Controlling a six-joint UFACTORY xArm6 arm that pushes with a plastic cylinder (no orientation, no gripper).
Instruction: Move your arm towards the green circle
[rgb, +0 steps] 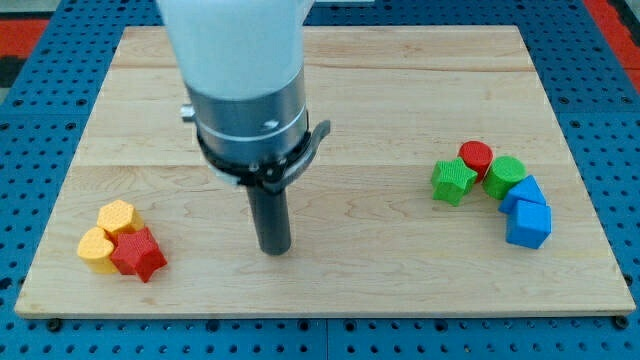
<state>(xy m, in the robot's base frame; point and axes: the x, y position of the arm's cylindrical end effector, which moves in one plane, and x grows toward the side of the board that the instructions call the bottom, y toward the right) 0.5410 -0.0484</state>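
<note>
Nearest the view's bottom, my tip (274, 250) rests on bare wood left of centre, well apart from every block. No claw is fitted: the arm ends in a smooth, straight dark rod (270, 215), upright and holding nothing. At the view's lower left, a red star (138, 254) touches a yellow heart (97, 248) and a yellow hexagon (117, 216). Across on the right, two blue blocks (526, 212), shapes unclear, touch the green circle (504, 176), which sits against a red cylinder (476, 157) and near a green star (454, 181). Farther up, a grey metal collar (250, 125) and white housing (235, 45) stand over the pale, grained wooden board (400, 80).
</note>
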